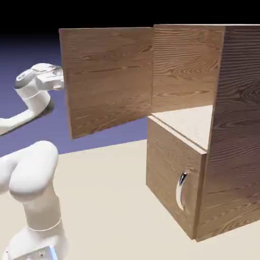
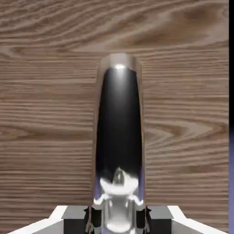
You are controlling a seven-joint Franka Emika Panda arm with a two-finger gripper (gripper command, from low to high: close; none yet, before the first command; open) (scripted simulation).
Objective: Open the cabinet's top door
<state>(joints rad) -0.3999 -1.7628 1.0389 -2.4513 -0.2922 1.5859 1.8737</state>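
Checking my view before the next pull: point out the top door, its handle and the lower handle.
Top door (image 1: pixel 109 81): exterior view, panel's middle.
Handle (image 2: pixel 119 123): hand view, dark middle.
Lower handle (image 1: pixel 179 193): exterior view, curved middle.

Bright, even light on the pale tabletop (image 1: pixel 111 193) under a near-black upper backdrop, cabinet side (image 1: pixel 238 127) in dark shade, white glare on the handle (image 2: pixel 119 137) between the fingers (image 2: pixel 75 219), a small highlight beyond them, wood grain slightly soft
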